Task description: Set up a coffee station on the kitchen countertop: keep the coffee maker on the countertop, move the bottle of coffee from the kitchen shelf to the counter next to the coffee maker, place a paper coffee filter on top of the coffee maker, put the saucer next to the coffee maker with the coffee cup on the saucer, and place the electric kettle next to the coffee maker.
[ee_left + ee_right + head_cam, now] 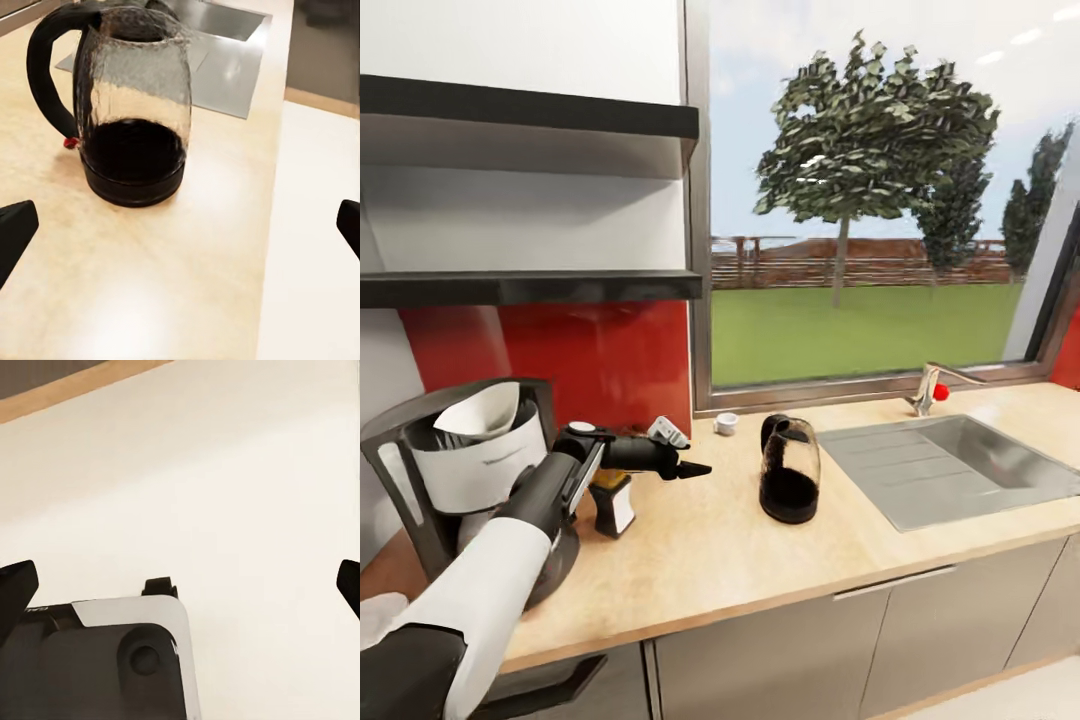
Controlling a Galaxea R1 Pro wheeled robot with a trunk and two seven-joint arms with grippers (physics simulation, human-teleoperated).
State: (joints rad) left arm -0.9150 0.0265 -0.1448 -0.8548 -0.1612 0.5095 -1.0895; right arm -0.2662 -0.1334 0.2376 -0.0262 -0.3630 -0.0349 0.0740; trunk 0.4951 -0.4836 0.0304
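The electric kettle [789, 470] stands upright on the table [760, 560], between the sink [950, 465] and the left gripper [690, 468], its dark base flat on the wood grain. In the left wrist view the kettle [133, 112] sits ahead of the gripper, apart from it, and the two fingers [15, 232] are spread wide with nothing between them — released. The coffee maker [470, 480] is at the table's left end with the paper coffee filter [485, 412] resting in its top. The bottle of coffee [612, 500] stands just beside it, under the left arm. The coffee cup [726, 423] sits near the window sill behind the kettle. The right gripper [180, 585] hangs over pale floor, fingers [16, 585] parted and empty.
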